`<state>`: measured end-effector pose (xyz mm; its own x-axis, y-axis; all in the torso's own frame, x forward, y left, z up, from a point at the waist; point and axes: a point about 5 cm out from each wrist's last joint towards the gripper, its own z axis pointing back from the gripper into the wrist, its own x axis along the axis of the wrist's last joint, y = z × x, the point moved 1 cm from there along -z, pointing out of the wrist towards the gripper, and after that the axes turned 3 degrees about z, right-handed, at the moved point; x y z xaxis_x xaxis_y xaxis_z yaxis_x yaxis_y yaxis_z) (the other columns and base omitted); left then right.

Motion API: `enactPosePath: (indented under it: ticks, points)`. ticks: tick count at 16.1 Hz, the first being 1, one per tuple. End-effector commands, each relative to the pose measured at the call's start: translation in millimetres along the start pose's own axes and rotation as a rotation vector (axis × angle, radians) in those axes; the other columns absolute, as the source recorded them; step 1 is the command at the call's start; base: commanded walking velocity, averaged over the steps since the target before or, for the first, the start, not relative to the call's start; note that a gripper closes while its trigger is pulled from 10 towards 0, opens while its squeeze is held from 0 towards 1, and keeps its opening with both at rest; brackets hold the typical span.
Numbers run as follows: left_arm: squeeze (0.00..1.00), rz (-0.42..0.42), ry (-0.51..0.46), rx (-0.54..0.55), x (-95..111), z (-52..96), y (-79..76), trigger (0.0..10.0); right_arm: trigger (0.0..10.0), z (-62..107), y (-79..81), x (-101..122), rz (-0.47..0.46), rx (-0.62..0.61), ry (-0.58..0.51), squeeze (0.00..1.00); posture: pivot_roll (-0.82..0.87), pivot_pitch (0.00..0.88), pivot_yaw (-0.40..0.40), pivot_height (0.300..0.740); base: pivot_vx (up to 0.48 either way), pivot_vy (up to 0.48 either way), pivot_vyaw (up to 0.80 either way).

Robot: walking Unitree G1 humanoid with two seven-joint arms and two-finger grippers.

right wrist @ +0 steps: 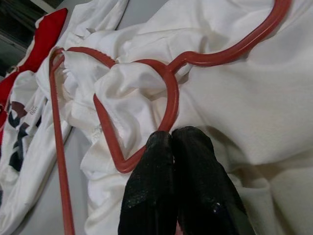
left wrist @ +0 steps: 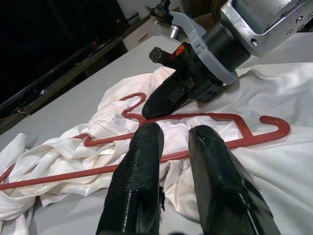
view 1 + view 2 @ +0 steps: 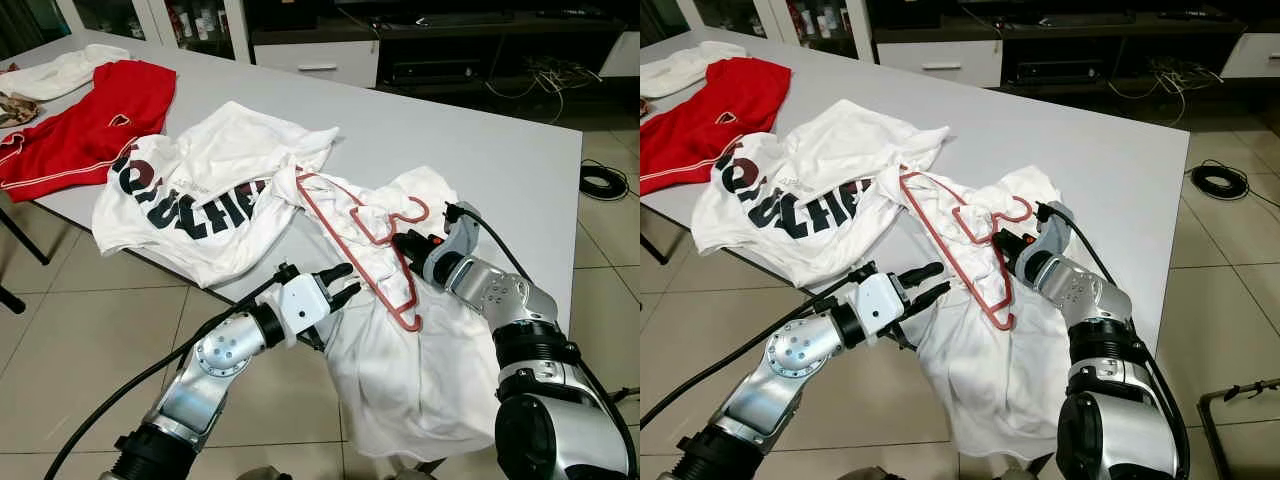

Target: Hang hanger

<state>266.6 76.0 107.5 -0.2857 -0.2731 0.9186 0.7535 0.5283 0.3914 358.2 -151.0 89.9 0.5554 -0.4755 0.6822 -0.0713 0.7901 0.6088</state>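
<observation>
The red hanger (image 3: pixel 352 232) lay on the grey table (image 3: pixel 480 150), on top of a crumpled white shirt (image 3: pixel 410 340) that hung over the near edge of the table. Part of the white cloth was pushed through the hanger's frame. The right gripper (image 1: pixel 171 134) was at the hook end of the hanger, with its two fingers pressed together on the curved red bar there. The left gripper (image 3: pixel 342 282) was just beside the long bar of the hanger, near the table edge, with its fingers (image 2: pixel 142 166) a little apart and nothing between them.

The table stood on a floor of light tiles (image 3: pixel 90 330). Behind it there was a low dark cabinet (image 3: pixel 480 45) with a white drawer (image 3: pixel 318 60), and a coil of black cable (image 3: pixel 603 181) lay on the floor at the right.

There were four garments on the table that I could count. One was the shirt under the hanger. The second was a white shirt with dark letters (image 3: pixel 190 195), touching the hanger's far end. The third was a red garment (image 3: pixel 85 125) at the far left corner. The fourth was a pale one (image 3: pixel 60 72) behind the red one. A small patterned piece (image 3: pixel 12 108) showed at the left edge, but I could not tell what it was.
</observation>
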Motion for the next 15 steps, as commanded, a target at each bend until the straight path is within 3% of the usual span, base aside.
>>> enactPosePath:
  ticks: [1,4,5,6,15]
  points:
    - [0.00,-0.016,-0.002,0.005,1.0,0.5,1.3,10.0,0.0,-0.5,11.0,9.2,0.008,0.047,-0.014,0.00,-0.06,0.000,0.054,0.736,0.000,0.000,0.00]
    - [0.00,-0.015,-0.002,0.006,1.0,-0.4,0.5,10.0,0.0,-0.3,12.4,9.2,0.097,0.043,-0.012,0.00,-0.06,0.000,0.049,0.736,0.000,0.000,0.00]
    - [0.00,-0.015,-0.002,0.006,1.0,-0.5,0.4,10.0,6.5,-0.5,12.3,9.4,0.101,0.036,-0.016,0.00,-0.06,0.000,0.049,0.736,0.000,0.000,0.00]
    - [0.00,-0.014,-0.002,0.007,0.6,-0.8,0.1,10.0,10.0,-2.5,15.9,6.3,0.103,0.047,-0.004,0.00,-0.06,0.000,0.049,0.736,0.000,0.000,0.00]
    - [0.00,-0.019,0.001,0.010,0.2,-2.0,0.0,10.0,10.0,-16.2,28.5,-10.3,0.050,0.061,0.087,0.00,-0.05,0.000,0.050,0.736,0.000,0.000,0.00]
